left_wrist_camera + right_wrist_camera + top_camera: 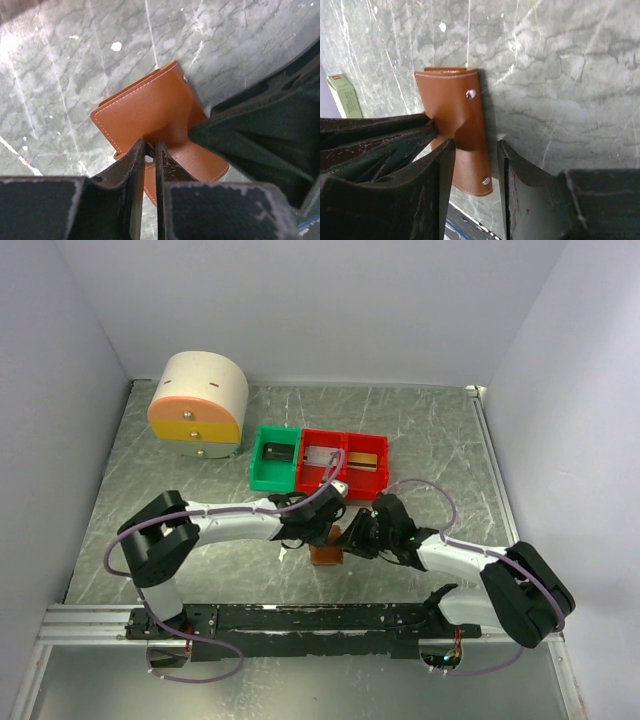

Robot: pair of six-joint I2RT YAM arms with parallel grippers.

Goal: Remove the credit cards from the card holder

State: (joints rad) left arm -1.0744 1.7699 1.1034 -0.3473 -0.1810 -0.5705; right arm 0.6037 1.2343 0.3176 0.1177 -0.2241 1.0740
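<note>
**Q:** Where's the card holder sitting, and what can't you make out?

**A:** The card holder [327, 555] is flat on the table [430, 430], about 6 o'clock from the red bins [346, 440], wedged between my two grippers. From overhead my grippers cover part of it and a good-sized brown block shows. It's folded, so the inside is hidden and I can't tell about any cards.

**Q:** And the grip?

**A:** My left gripper [150, 147] is pinched almost together on the holder's near edge. There's a tiny pale speck between the tips, no idea what it is. My right gripper [475, 145] is spread and straddles the flap with the two snaps. There's a clear gap at its 3 o'clock finger, and the 9 o'clock one looks to be touching.

**Q:** Any room to move?

**A:** Bare table toward 12 o'clock in both wrist views. The front rail [300, 618] is close at 6. Only the right wrist cam shows a small pale box [342, 95] at 9 o'clock. Only the overhead shows the green bin [257, 468] and the round drawer unit [198, 405] at 10.
</note>
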